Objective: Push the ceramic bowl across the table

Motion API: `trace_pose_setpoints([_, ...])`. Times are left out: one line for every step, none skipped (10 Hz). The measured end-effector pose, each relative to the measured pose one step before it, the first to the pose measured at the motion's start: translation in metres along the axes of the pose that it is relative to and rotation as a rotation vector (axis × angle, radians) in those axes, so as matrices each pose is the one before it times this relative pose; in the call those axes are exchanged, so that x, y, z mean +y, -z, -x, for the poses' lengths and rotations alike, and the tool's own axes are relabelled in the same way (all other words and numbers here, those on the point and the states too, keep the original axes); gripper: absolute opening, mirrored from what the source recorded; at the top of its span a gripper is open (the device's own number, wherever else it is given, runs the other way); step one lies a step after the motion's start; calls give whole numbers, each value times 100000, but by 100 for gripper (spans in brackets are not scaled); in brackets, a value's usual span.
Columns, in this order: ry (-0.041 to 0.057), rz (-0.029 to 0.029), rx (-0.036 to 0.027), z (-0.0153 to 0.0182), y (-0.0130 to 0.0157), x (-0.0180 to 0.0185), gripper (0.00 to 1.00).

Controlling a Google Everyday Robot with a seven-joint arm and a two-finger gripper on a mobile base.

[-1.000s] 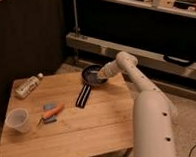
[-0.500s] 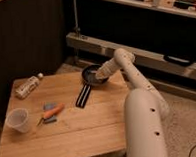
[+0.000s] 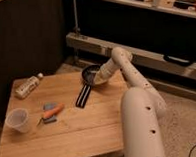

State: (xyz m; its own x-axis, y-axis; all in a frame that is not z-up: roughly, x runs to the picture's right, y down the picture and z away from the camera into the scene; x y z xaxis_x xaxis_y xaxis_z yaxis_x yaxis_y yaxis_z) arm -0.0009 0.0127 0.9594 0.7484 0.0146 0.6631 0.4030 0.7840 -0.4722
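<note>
The ceramic bowl [image 3: 89, 73] is dark and glossy and sits at the far edge of the light plank table [image 3: 83, 127], right of the middle. My gripper [image 3: 99, 79] is down at the bowl's right side, in or against it. The white arm reaches to it from the right and hides the bowl's right rim.
A long black bar with a pale stripe [image 3: 83, 95] lies just in front of the bowl. An orange-handled tool [image 3: 53, 111] on a small blue piece lies mid-left. A translucent plastic cup [image 3: 17, 119] stands front left. A pale bottle [image 3: 27, 86] lies on its side at the far left. A low ledge runs behind the table.
The arm's thick near link has swung left. The gripper stays at the bowl, which has hardly shifted.
</note>
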Motion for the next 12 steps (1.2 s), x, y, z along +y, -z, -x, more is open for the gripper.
trace_pose_setpoints([849,3896,295,613,-1093,1194,0])
trace_pose_setpoints([996,3287,423,492,-1059,874,0])
trace_pose_setpoints([809,2269,128,525,-730,456,0])
trace_pose_setpoints([234,2012,-132,251,-150,213,0])
trace_pose_setpoints([-575,1874,-723,-118,258,357,0])
trace_pose_setpoints([-301,2010,-1230,138,609,545,0])
trace_pose_setpoints([-28,3217,-1803,468,773,1129,0])
trace_pose_setpoints([-105,2807,-1977,603,737,1226,0])
trace_pose_setpoints([-526,3446,-2621,611,166,1472,0])
trace_pose_setpoints([-128,2644,-2159,629,44,1037,0])
trace_pose_setpoints([348,2449,-1484,739,-172,856,0])
trace_pose_setpoints([159,1994,-639,621,-383,922,0])
